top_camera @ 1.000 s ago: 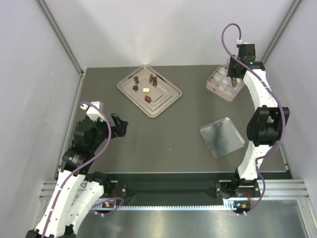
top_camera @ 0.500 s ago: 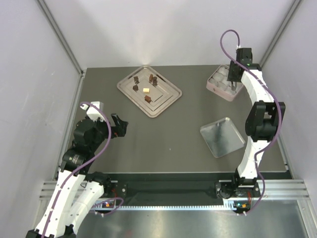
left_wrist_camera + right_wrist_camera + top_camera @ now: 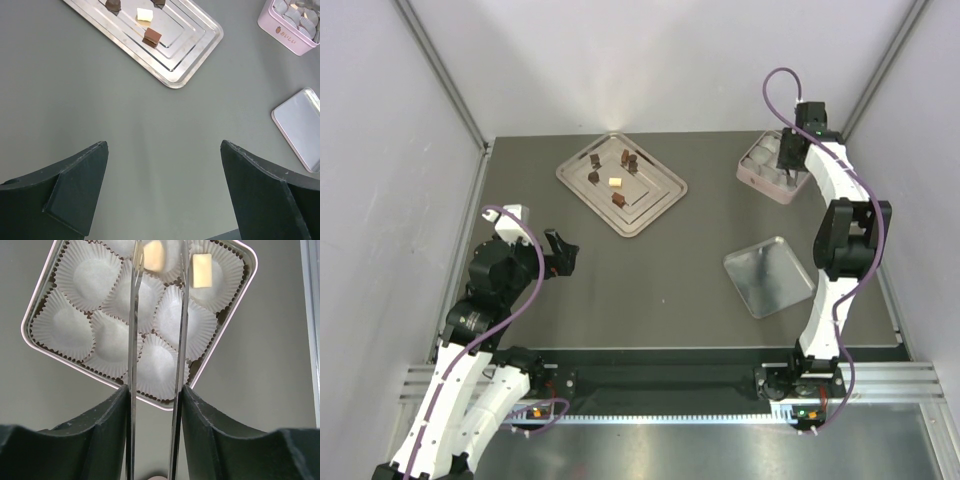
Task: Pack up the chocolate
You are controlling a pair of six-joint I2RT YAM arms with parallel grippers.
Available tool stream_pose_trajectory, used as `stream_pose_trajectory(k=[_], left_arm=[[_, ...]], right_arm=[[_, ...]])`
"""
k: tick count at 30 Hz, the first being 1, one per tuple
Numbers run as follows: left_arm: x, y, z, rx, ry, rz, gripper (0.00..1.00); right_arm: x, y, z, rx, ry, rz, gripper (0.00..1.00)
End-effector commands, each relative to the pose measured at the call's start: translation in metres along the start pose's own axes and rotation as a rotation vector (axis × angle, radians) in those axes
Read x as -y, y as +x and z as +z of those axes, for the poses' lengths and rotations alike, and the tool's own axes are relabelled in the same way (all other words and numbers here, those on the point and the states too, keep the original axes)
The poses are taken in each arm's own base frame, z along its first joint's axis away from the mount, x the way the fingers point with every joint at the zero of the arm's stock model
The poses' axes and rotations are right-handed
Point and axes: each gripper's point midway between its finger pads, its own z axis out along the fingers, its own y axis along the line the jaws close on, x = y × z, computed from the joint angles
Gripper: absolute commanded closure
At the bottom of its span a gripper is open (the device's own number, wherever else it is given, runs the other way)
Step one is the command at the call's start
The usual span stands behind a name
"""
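The chocolate lies as several dark pieces [image 3: 618,198] and one cream piece [image 3: 615,181] on a steel tray [image 3: 660,195]. My right gripper [image 3: 154,390] is shut on metal tweezers [image 3: 133,315] over the pink box [image 3: 227,315] of white paper cups. A cream piece [image 3: 154,255] sits between the tweezer tips, against the left blade with a gap to the right one, over a far cup. A second cream piece [image 3: 202,270] lies in the neighbouring cup. My left gripper [image 3: 164,143] is open and empty, above bare table short of the tray [image 3: 200,30].
The box's flat metal lid [image 3: 768,275] lies on the table right of centre, near my right arm. The pink box [image 3: 760,172] stands at the back right. White walls close in the table on three sides.
My right arm has drawn in and brought the tweezers down over the pink box. The left arm has not moved.
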Motion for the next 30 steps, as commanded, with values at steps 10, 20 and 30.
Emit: stream_pose_trajectory(k=[10,20,30], left_arm=[[0.006,-0.017,0.0,0.065,0.025,0.006,0.01],[0.004,-0.018,0.0,0.067,0.014,0.007,0.01],[0.005,-0.02,-0.003,0.083,0.015,0.008,0.01]], right_arm=[[-0.004,-0.044,-0.034,0.138,-0.038,0.002,0.55],[-0.094,-0.04,-0.087,0.189,-0.222,-0.108,0.55],[-0.233,0.018,-0.144,0.186,-0.509,-0.207,0.55]])
